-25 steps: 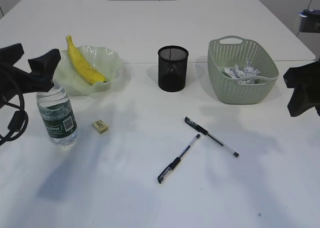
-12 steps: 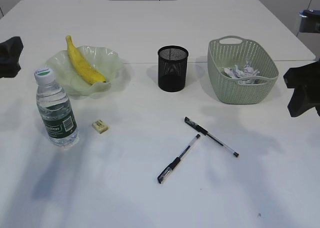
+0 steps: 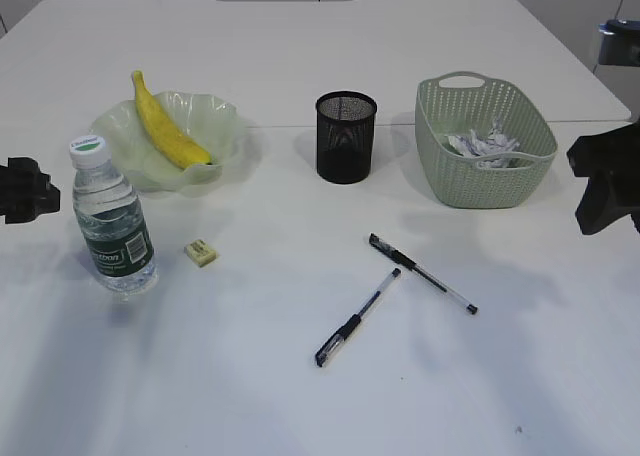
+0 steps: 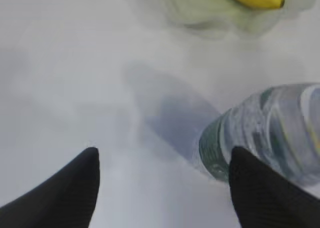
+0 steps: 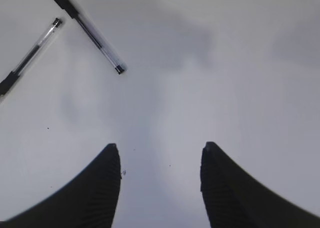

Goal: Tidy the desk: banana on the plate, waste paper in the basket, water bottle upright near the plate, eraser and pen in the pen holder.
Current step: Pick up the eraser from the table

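From the front, the bottle (image 3: pixel 112 221) stands upright just before the plate (image 3: pixel 215 116) holding the banana (image 3: pixel 165 126), eraser (image 3: pixel 200 252) beside it. Only the wrist views show each pincer spread and empty: left (image 4: pixel 162 180) by the bottle, right (image 5: pixel 160 180) above bare tabletop (image 5: pixel 225 63) near two pens (image 5: pixel 85 25).

White table (image 3: pixel 300 396) bears plate (image 3: pixel 225 116), bottle (image 3: pixel 112 226), eraser (image 3: pixel 200 252), pen holder (image 3: pixel 345 138), basket (image 3: pixel 485 181), two pens (image 3: pixel 357 317).
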Controlling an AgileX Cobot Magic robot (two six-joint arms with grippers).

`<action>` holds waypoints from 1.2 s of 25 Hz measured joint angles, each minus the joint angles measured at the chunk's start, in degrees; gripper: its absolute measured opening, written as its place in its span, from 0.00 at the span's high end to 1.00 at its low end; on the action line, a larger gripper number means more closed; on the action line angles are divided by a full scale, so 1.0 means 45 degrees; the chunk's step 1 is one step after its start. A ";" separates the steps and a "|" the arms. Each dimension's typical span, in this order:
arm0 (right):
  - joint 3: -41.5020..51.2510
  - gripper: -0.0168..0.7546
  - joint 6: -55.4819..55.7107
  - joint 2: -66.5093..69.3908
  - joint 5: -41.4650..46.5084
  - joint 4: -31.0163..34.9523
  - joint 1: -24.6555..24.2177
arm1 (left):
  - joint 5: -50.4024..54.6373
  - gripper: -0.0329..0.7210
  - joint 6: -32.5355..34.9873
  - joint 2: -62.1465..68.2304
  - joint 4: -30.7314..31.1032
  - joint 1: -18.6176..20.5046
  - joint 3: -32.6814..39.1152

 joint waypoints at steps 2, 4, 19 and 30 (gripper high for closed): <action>0.0000 0.48 0.0000 0.0000 0.0000 0.0000 0.0000 | 0.2276 0.21 0.0000 0.0000 0.0033 0.0000 -0.0965; 0.0000 0.48 0.0000 0.0000 0.0000 0.0000 0.0000 | 0.4223 0.23 0.0000 0.0000 0.0171 0.0000 -0.1955; -0.2393 0.48 -0.1404 0.0974 0.1016 0.1421 0.0064 | 0.8637 0.24 0.0000 -0.0063 0.0888 0.2665 -0.3372; -0.6920 0.48 -0.1247 0.5238 0.1421 0.0629 0.4003 | 0.9138 0.24 0.0000 -0.0851 -0.0635 0.3071 -0.3386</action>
